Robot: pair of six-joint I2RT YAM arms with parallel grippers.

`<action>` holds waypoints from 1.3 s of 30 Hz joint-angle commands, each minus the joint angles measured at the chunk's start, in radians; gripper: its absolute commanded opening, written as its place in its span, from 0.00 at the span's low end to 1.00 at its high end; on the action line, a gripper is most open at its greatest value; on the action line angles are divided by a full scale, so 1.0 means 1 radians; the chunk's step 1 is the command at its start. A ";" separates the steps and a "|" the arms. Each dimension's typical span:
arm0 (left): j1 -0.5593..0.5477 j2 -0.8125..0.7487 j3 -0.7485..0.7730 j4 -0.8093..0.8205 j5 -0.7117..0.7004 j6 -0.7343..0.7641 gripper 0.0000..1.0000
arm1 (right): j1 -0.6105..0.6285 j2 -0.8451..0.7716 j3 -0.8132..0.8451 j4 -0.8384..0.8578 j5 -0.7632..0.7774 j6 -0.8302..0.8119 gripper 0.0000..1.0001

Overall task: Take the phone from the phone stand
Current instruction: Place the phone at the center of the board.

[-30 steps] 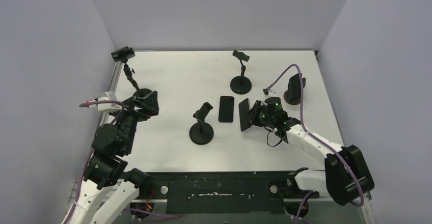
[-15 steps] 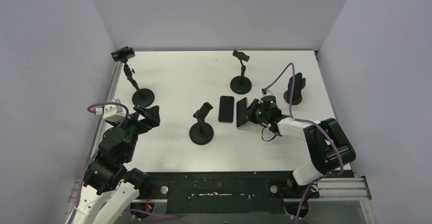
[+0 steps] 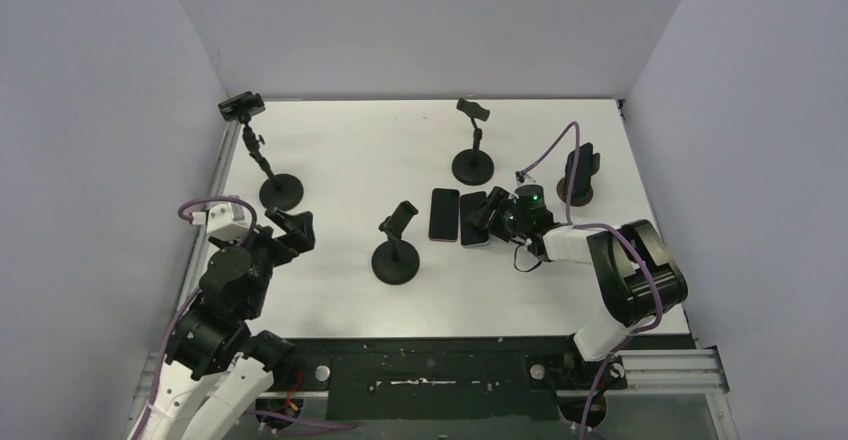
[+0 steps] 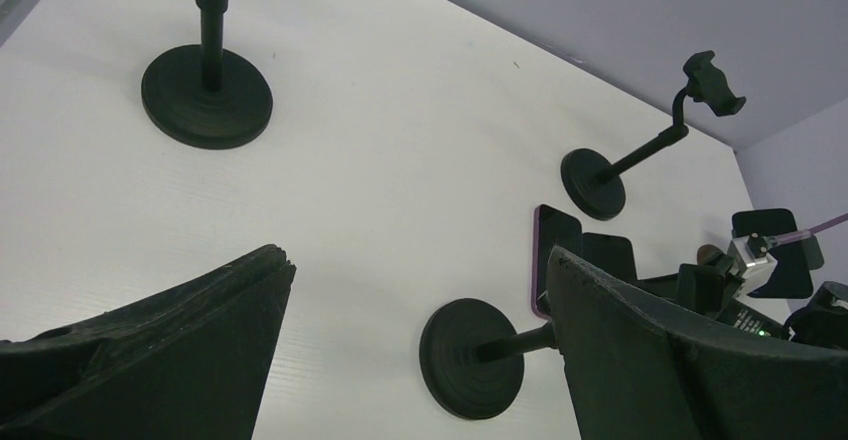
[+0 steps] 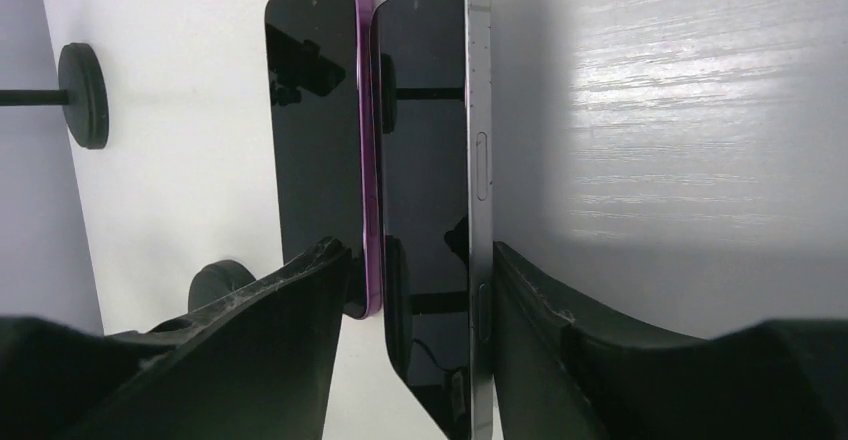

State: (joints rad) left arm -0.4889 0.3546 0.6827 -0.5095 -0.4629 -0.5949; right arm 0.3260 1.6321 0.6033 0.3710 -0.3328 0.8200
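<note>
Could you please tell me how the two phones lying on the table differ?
The purple phone has a purple frame; the grey phone a grey one. The grey phone lies between the fingers of the right gripper; the purple phone lies outside them. Both are screen up, side by side, the purple one flat on the table, the grey one still tilted.

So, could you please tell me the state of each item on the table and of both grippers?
Purple phone: lying flat, screen dark.
Grey phone: still tilted beside it, screen dark.
Left stand: upright, clamp empty.
Near stand: upright, empty.
Far stand: upright, empty.
Right stand: upright; load unclear.
Left gripper: open, empty.
Right gripper: open, straddling grey phone.
</note>
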 commanded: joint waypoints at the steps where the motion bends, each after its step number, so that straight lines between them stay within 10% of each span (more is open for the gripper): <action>1: 0.003 0.036 0.007 -0.011 -0.041 0.003 0.98 | -0.011 -0.017 -0.007 -0.018 0.031 -0.021 0.55; 12: 0.003 0.312 0.263 -0.018 -0.246 0.086 0.97 | -0.002 -0.276 0.040 -0.361 0.167 -0.081 0.91; 19: 0.031 0.514 0.437 -0.007 -0.321 0.139 0.97 | 0.068 -0.449 0.103 -0.533 0.255 -0.152 0.92; 23: 0.237 0.645 0.528 -0.029 -0.124 0.125 0.97 | 0.116 -0.523 0.142 -0.580 0.270 -0.184 0.92; 39: 0.484 0.909 0.435 0.333 0.011 0.254 0.87 | 0.162 -0.579 0.295 -0.629 0.189 -0.286 0.90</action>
State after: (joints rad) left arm -0.0250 1.2148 1.1542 -0.3740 -0.4767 -0.4164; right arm 0.4679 1.0702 0.8360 -0.2520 -0.1352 0.5884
